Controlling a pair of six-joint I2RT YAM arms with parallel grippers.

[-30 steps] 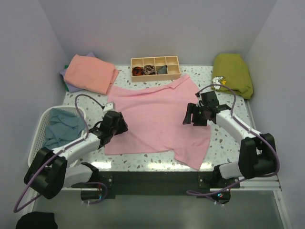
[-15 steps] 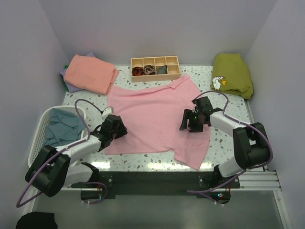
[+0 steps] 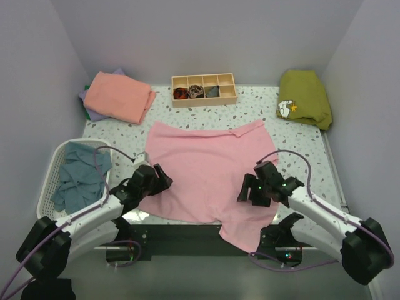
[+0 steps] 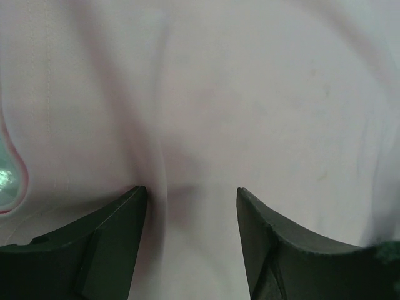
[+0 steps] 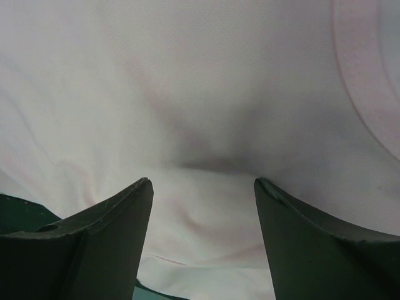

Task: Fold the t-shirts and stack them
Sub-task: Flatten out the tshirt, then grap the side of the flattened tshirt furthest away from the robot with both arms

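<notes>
top external: high over the near edge, looks down on the whole surface (image 3: pixel 250 103), far off
left wrist: very close, facing pink t-shirt (image 4: pixel 250 94), left gripper (image 4: pixel 190 190) at frame bottom
right wrist: equally close, right gripper (image 5: pixel 203 181) at frame bottom
shared: all three views show the pink t-shirt

We hold both arms low, stretched from their bases toward the pink t-shirt (image 3: pixel 206 165), our one landmark. Our left arm (image 3: pixel 87 212) runs up and to the right, and its wrist brings the left gripper (image 3: pixel 162 181) onto the shirt's left edge, near its near-left corner. Our right arm (image 3: pixel 325 212) reaches leftward, and the right gripper (image 3: pixel 245 190) rests on the shirt's right part, close to the near hem. Both grippers point inward, toward the shirt's middle. In each wrist view our fingers (image 4: pixel 106 244) stand clearly apart, tips down against the shirt. Only a soft ridge of cloth lies in the gap, not pinched.
</notes>
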